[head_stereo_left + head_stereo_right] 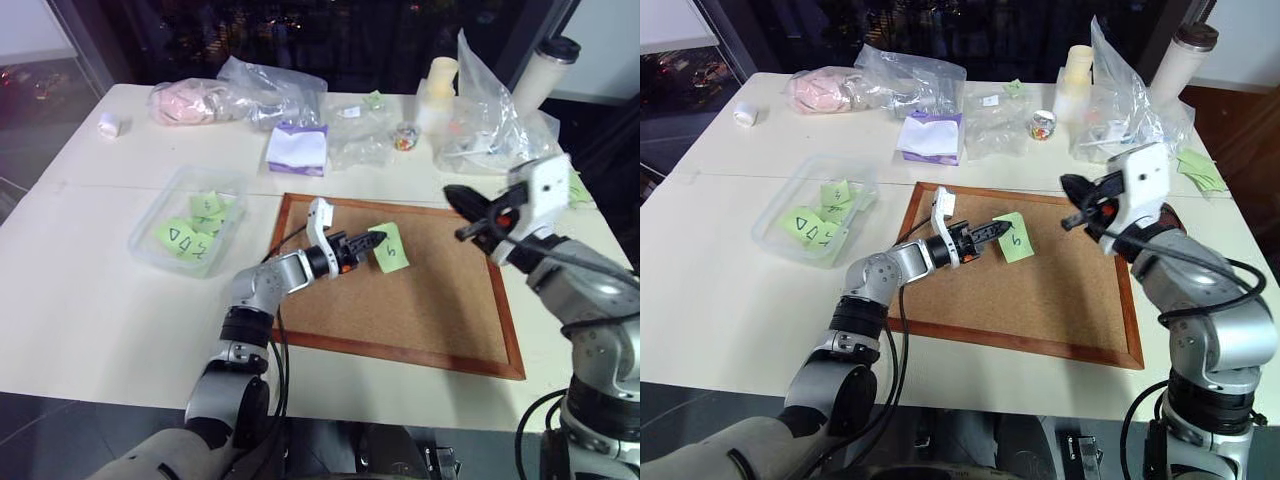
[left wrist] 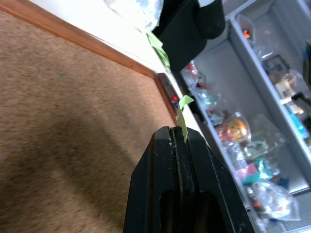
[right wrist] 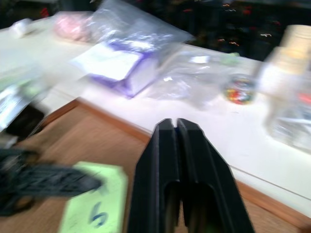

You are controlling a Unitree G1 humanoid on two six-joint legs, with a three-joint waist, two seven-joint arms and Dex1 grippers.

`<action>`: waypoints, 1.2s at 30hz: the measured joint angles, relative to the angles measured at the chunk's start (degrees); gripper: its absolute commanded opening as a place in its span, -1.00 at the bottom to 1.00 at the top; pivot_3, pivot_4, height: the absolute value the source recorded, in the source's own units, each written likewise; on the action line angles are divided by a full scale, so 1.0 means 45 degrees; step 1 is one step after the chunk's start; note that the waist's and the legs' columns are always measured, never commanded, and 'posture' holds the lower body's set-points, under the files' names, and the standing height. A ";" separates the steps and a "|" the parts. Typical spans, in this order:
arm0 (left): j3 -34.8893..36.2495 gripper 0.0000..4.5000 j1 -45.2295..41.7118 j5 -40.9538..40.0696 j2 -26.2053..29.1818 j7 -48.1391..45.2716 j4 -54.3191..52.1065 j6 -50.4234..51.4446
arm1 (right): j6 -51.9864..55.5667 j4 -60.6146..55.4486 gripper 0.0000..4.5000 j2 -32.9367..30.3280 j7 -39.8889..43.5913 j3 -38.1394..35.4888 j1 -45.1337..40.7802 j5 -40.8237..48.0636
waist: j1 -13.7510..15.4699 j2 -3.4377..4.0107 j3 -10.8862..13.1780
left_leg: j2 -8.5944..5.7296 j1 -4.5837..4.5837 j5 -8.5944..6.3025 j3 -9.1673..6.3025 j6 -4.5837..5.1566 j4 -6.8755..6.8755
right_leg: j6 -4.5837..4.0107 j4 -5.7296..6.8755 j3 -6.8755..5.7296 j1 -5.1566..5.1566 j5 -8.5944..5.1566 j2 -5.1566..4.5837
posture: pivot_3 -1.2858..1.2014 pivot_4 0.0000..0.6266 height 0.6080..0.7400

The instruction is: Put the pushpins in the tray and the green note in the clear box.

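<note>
Left eye view: left gripper (image 1: 362, 243), jaws clenched on the green note's (image 1: 389, 249) edge over the corkboard (image 1: 440, 300), with the clear box (image 1: 145, 240) well off to its left; right gripper (image 1: 455, 196) clenched empty.

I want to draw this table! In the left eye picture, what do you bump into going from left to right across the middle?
Clear box → left hand pinching the green note → corkboard → right hand.

one corkboard (image 1: 430, 300), two claws, one clear box (image 1: 150, 245)
</note>
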 measured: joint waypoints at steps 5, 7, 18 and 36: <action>-0.0873 -0.99 0.0665 0.0552 0.0576 -0.0483 -0.1163 -0.0531 | -0.1328 0.3667 -1.00 -0.0142 -0.1230 -0.1443 -0.0269 -0.0918 | -0.0014 0.0011 -0.0006 | 0.0001 0.0011 0.0009 0.0020 -0.0016 0.0003 | 0.0000 0.0012 0.0013 0.0000 0.0000 0.0001 | 0.03 -0.52 1.00; -0.1087 -0.99 0.0894 0.0705 0.0750 -0.0623 -0.1683 -0.0705 | -0.2125 0.5174 -1.00 -0.0252 -0.1540 -0.1482 -0.0380 -0.1475 | -0.0052 0.0020 -0.0011 | 0.0003 0.0021 0.0012 0.0030 -0.0021 0.0003 | 0.0000 0.0022 0.0024 -0.0001 0.0000 0.0003 | 0.03 -0.52 1.00; -0.1992 -0.99 0.2247 0.1282 0.1979 -0.0962 -0.4117 -0.1197 | -0.5762 1.2386 -1.00 -0.0739 -0.1066 -0.0997 -0.1677 -0.2749 | -0.0323 0.0040 -0.0019 | 0.0011 0.0044 0.0025 0.0053 -0.0042 0.0012 | 0.0001 0.0066 0.0050 -0.0002 0.0000 0.0007 | 0.03 -0.52 1.00; -0.2803 -1.00 0.3486 0.1707 0.4366 -0.1678 -0.7032 -0.1385 | -0.5219 1.0827 0.98 -0.0903 -0.0609 -0.0822 -0.1453 -0.2234 | -0.0323 0.0045 -0.0019 | 0.0027 0.0062 0.0031 0.0059 -0.0053 0.0039 | 0.0000 0.0149 0.0076 -0.0012 -0.0001 0.0009 | 0.03 -0.52 1.00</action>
